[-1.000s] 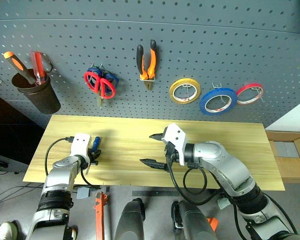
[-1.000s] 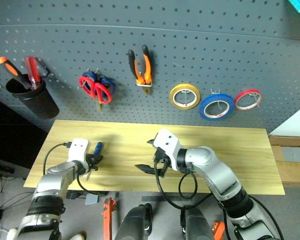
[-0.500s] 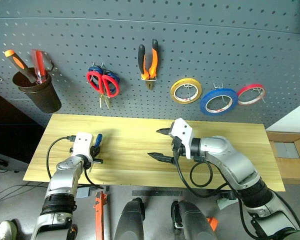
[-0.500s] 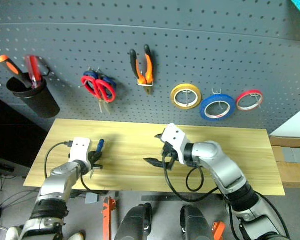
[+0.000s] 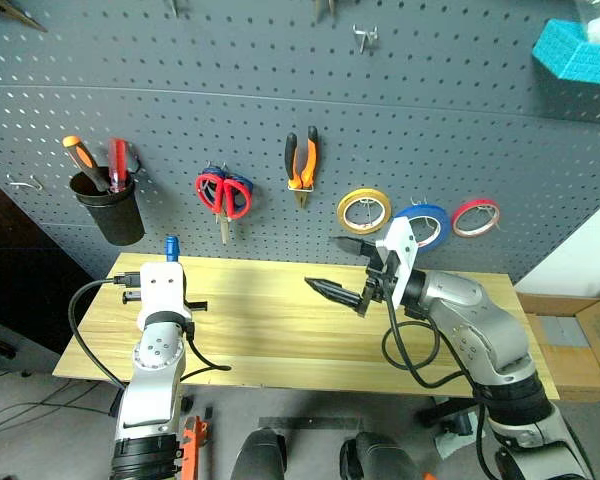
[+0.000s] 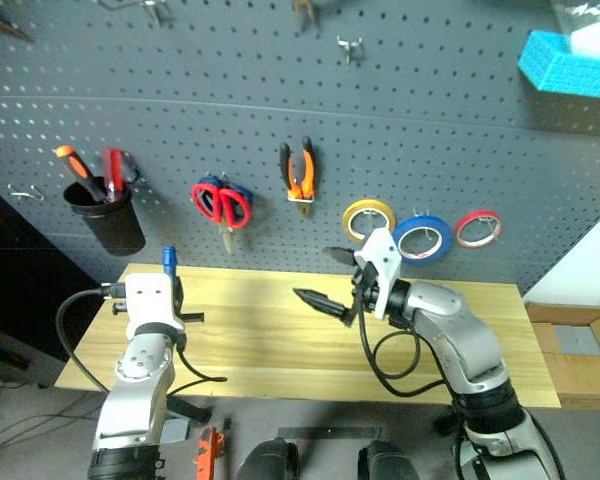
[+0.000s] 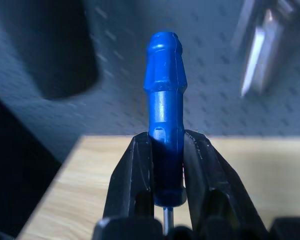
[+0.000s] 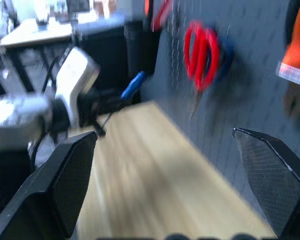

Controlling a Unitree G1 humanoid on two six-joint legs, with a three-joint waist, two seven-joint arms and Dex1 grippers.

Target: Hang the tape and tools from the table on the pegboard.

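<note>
From the left eye view, my left end effector [image 5: 170, 262] is clamped on a blue-handled screwdriver [image 5: 170, 245], handle up, at about nine o'clock over the counter [image 5: 270, 330]. My right end effector [image 5: 345, 268] stands wide open and empty near the centre. On the pegboard [image 5: 280, 120] the red-handled scissors [image 5: 223, 193] hang at about eleven o'clock from the counter's middle, the pliers [image 5: 300, 165] at twelve, and the blue tape [image 5: 426, 226] at two, between a yellow roll [image 5: 364, 210] and a red roll [image 5: 477, 216]. A black cup [image 5: 115, 208] with two more screwdrivers sits at ten o'clock. I judge the screwdriver is bound for that cup, and the risk is missing its mouth or knocking the tools already in it.

The right eye view shows the same layout; the counter itself looks bare of task items, so a stray swing of my open right end effector could catch the hanging tape rolls just behind it.

In the left wrist view, my fingers [image 7: 135, 175] pinch only the lower end of the handle, with the shaft below. That short hold could let the tool pivot or slip when tilted.

In the right wrist view, my open fingers [image 8: 65, 185] frame the counter, with the pliers nearest the far finger; it could brush them off their hook.
</note>
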